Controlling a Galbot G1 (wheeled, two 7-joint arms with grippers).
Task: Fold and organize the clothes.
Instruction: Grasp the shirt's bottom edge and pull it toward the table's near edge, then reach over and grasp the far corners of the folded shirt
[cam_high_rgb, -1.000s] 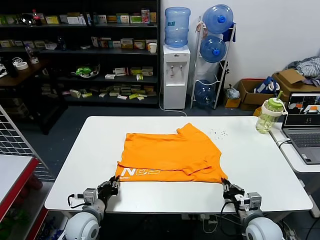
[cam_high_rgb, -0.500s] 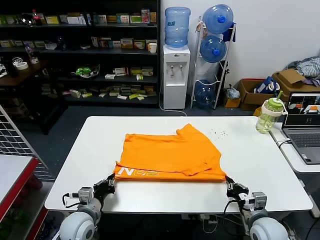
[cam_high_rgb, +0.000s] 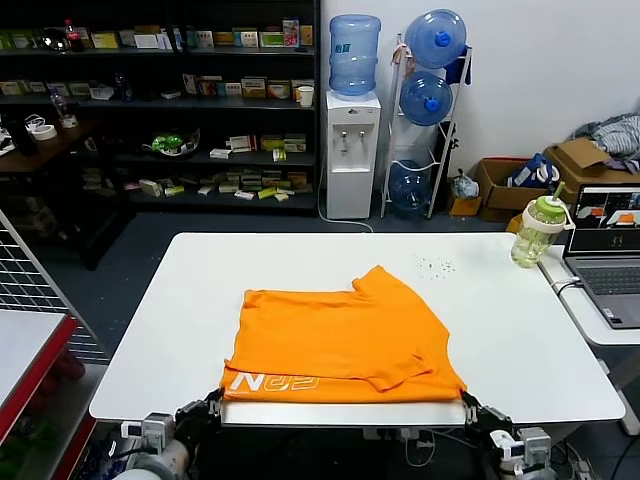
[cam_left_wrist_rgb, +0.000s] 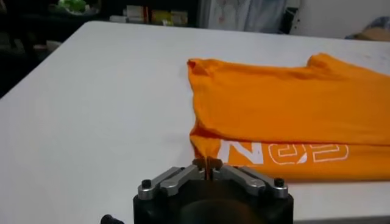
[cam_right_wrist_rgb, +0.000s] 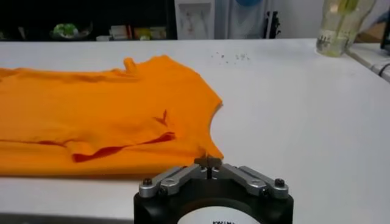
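The orange T-shirt (cam_high_rgb: 335, 340) lies folded on the white table (cam_high_rgb: 500, 310), its near edge with pale lettering near the table's front edge. My left gripper (cam_high_rgb: 212, 402) is shut on the shirt's near left corner (cam_left_wrist_rgb: 207, 159). My right gripper (cam_high_rgb: 470, 405) is shut on the near right corner (cam_right_wrist_rgb: 207, 157). Both grippers sit at the front edge of the table, low in the head view. The shirt also shows in the left wrist view (cam_left_wrist_rgb: 286, 109) and the right wrist view (cam_right_wrist_rgb: 103, 115).
A green-lidded bottle (cam_high_rgb: 538, 228) stands on the white table's far right corner and a laptop (cam_high_rgb: 608, 245) at the right on a side table. Small crumbs (cam_high_rgb: 435, 266) lie on the table behind the shirt. A water dispenser (cam_high_rgb: 353, 150) and shelves stand behind.
Both grippers have pulled back toward the table's front edge, dragging the shirt's near edge toward me. The shirt now is near the front edge.
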